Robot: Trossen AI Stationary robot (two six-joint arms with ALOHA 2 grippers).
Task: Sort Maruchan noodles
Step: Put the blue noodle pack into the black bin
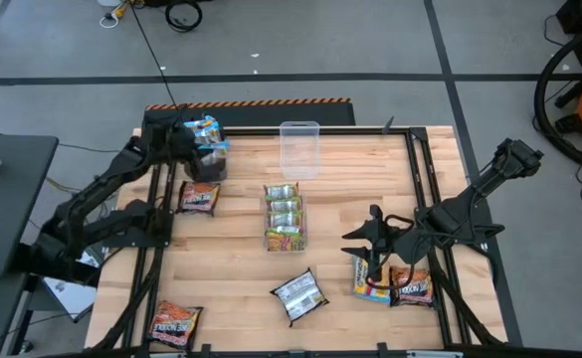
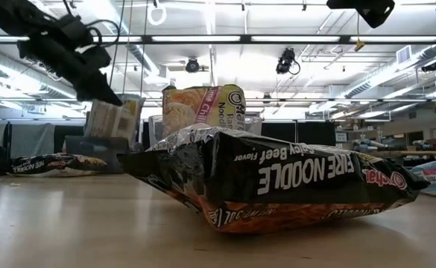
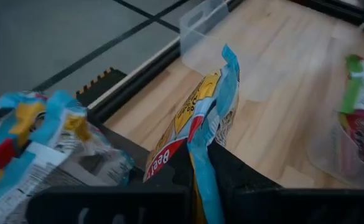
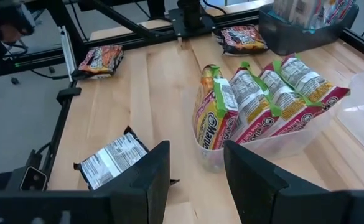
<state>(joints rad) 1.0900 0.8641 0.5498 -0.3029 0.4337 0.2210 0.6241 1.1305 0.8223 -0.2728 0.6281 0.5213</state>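
- The left gripper (image 1: 203, 139) sits at about ten o'clock on the table (image 1: 231, 298), its jaws clenched on a pale blue packet (image 3: 210, 118) that stands on edge between them, long axis pointing up out of the grip.
- Directly beneath and just beside it is a dark bin (image 1: 211, 161) already holding other blue packets (image 3: 38, 143); the held packet looks poised over that bin, so the coming move is probably a short drop straight down, not a reach.
- The clear bin at centre (image 1: 285, 227) holds the yellow-green packets (image 4: 256, 99), standing in a row on their edges; an empty clear bin (image 1: 299, 149) sits at twelve o'clock.
- The right gripper (image 1: 375, 239) hangs at about four o'clock with its jaws spread and nothing in them.
- Still loose on the table: a dark brown-orange packet (image 1: 200, 198) at nine o'clock just beside the left arm, another (image 1: 175, 325) at seven o'clock, a dark packet lying silver back up (image 1: 299, 295) at six o'clock, and a blue one (image 1: 367, 278) touching a brown-orange one (image 1: 411, 286) at four to five o'clock.
- The pair at four to five o'clock lies just under the right gripper, so the right arm is plainly nearer those; the silver-backed packet lies toward eight o'clock from its jaws, skewed to the table edge.
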